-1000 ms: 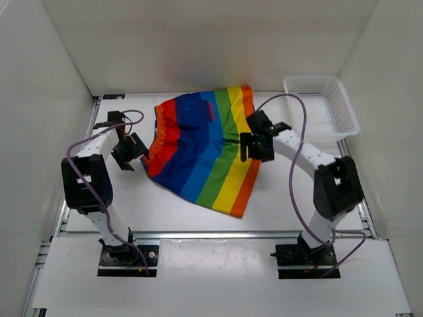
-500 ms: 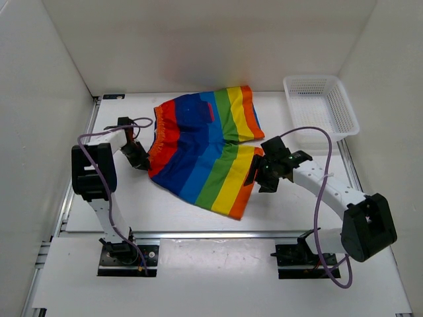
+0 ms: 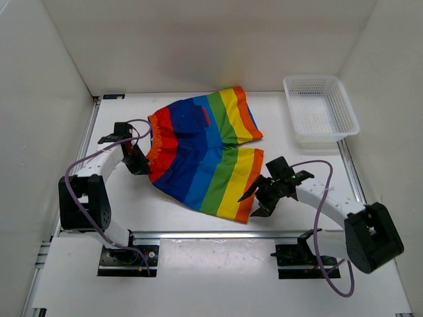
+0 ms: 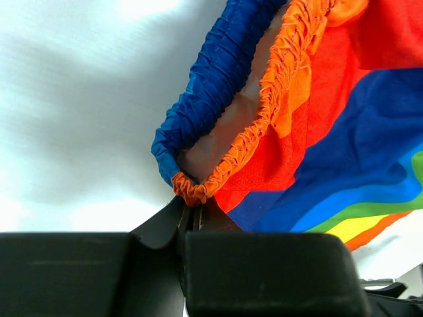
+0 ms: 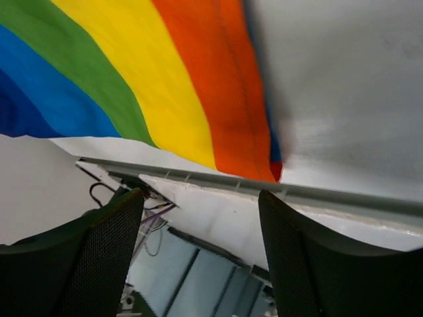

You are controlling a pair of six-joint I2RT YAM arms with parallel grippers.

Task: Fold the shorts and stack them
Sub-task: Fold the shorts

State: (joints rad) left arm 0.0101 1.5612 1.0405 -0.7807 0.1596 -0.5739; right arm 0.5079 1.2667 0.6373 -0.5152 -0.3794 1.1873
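The rainbow-striped shorts (image 3: 201, 155) lie spread on the white table, waistband to the left, legs to the right. My left gripper (image 3: 141, 164) is shut on the shorts at the orange and blue elastic waistband (image 4: 198, 188); the pinched corner shows right at the fingertips in the left wrist view. My right gripper (image 3: 256, 198) stands open just off the lower corner of the near leg hem (image 3: 246, 212), with nothing between its fingers (image 5: 106, 244). In the right wrist view the orange and yellow stripes (image 5: 198, 86) lie beyond the open jaws.
A white mesh basket (image 3: 321, 109) stands at the back right of the table. White walls close in the left, right and back. An aluminium rail (image 3: 218, 233) runs along the table's near edge, close to the right gripper.
My left gripper has closed on the waistband and the left edge of the shorts has shifted. My right arm has swung from the middle of the shorts down to the near leg hem.
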